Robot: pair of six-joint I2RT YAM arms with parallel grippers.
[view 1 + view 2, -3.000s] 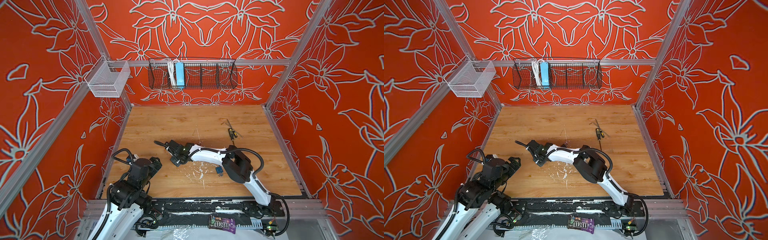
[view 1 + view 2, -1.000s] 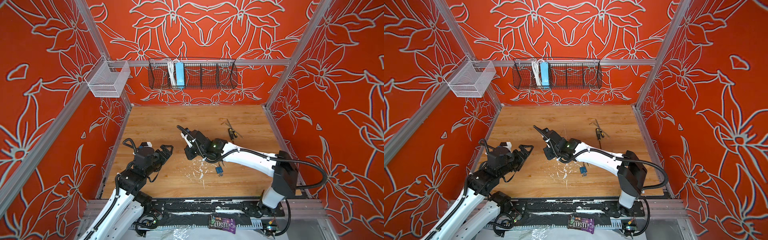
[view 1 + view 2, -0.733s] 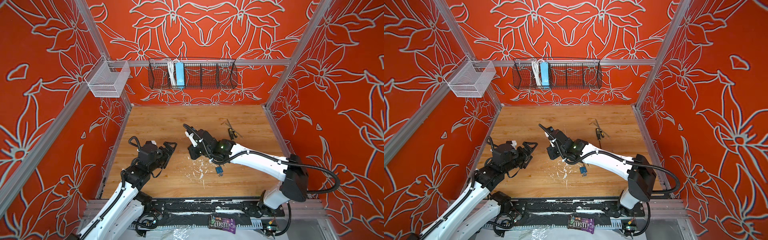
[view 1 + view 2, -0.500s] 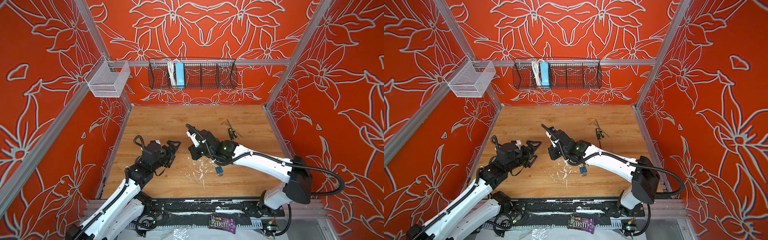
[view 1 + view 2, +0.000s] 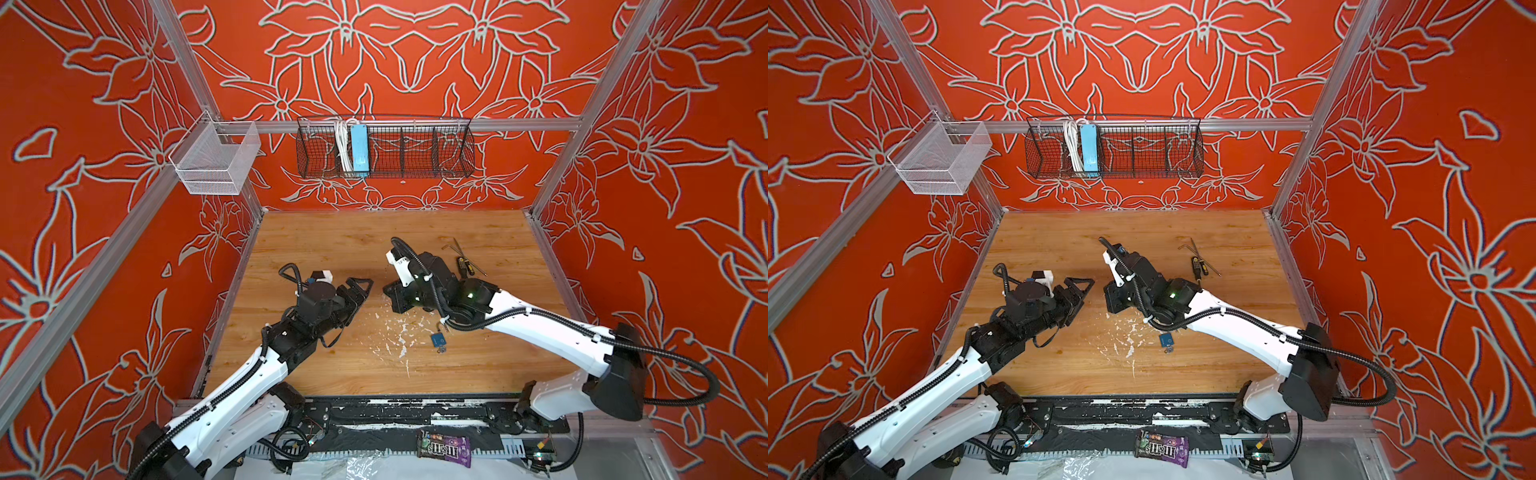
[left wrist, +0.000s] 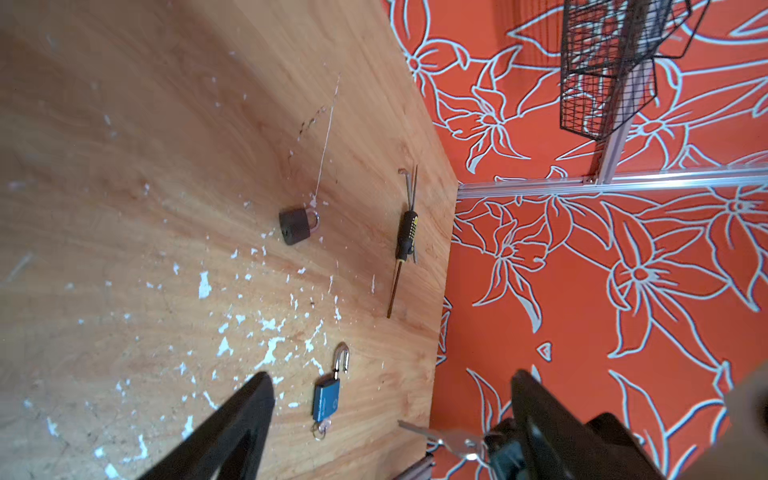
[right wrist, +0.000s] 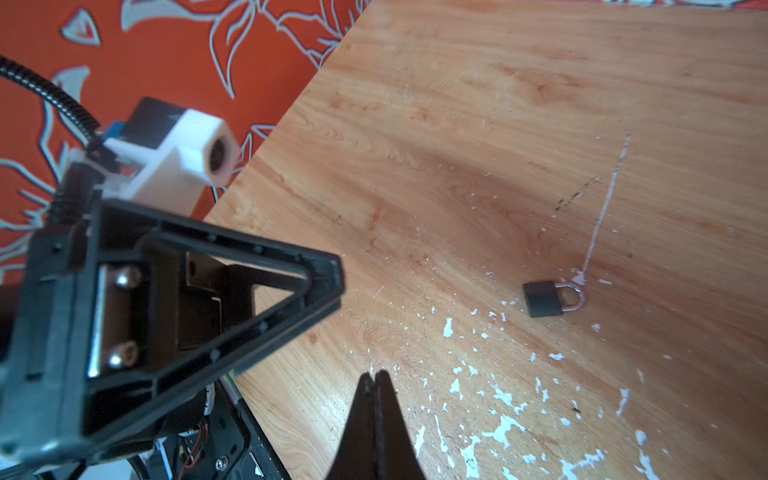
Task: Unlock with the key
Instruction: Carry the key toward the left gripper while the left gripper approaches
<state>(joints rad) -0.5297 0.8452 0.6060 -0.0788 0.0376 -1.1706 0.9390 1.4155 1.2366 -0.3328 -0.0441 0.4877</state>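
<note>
- The left claw [image 5: 368, 283] stands wide open and empty above the table [image 6: 124, 166]. It is rolled so that one finger sits over the other in both top views. It faces the other claw tip to tip, close but apart.
- In the gap between its spread fingers the left wrist view shows the key [image 6: 432, 433]. It is thin and silver, with its blade pointing across the gap and its head caught in a dark tip that I take for the right claw. It is in the air and seems to touch neither left finger.
- The right claw [image 7: 374, 376] is clamped tight, pads pressed together. Its own wrist view shows no key past the tips, so the hold is read from the left wrist view alone.
- The dark padlock [image 7: 540, 299] lies flat on the table ahead of and below the right claw, well apart from its tips. Both top views hide it. Its body is squat and dark and its bright shackle is seated in the body, so it looks locked.
- The blue padlock [image 5: 437, 340] lies on the table behind the right claw, near its forearm. One leg of its shackle stands free and a key ring [image 6: 321, 430] sits at its base, so I judge it already open.
- Judged progress: the key is picked up and raised. Still to do are seating it in the dark padlock, turning it and freeing the shackle.
</note>
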